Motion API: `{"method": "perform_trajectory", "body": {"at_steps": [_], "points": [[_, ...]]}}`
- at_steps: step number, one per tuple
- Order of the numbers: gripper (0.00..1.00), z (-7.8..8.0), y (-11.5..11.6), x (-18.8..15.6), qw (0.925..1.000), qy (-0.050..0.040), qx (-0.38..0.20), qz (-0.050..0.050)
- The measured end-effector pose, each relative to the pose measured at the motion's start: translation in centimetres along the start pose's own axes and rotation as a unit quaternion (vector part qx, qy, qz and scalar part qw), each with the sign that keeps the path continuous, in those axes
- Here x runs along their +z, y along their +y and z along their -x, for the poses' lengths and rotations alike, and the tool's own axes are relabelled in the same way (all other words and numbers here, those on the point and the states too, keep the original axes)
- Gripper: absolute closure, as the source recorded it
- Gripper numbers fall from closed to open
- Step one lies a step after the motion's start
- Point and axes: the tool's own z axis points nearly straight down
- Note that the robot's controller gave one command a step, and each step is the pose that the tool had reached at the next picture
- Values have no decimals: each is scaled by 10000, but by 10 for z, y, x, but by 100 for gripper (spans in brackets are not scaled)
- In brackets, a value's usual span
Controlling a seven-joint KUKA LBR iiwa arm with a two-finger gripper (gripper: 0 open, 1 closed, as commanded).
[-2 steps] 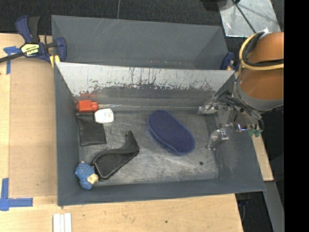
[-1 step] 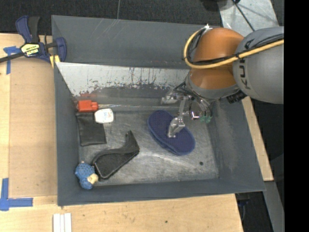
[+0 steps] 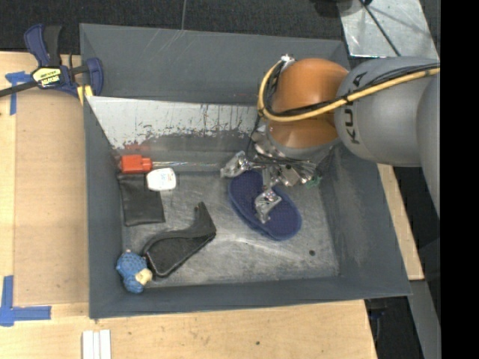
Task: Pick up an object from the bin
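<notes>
My gripper (image 3: 266, 202) hangs low over the dark blue oval fabric pad (image 3: 287, 224) right of middle in the grey metal bin (image 3: 224, 299), apart or together I cannot tell; next, I judge, clamp and lift.

scuffed matt grey metal bin (image 3: 224, 129), soft navy cloth pad (image 3: 278, 217), glossy orange wrist cover (image 3: 307, 96)
</notes>
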Motion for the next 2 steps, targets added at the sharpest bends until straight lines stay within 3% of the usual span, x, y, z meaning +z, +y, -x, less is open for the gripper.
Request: {"method": "perform_trajectory", "body": {"at_steps": [1,2], "points": [[100,0,-1,-1,10000,12,11,-1],[100,-20,5,-124,9997,-60,-250,-25]]}}
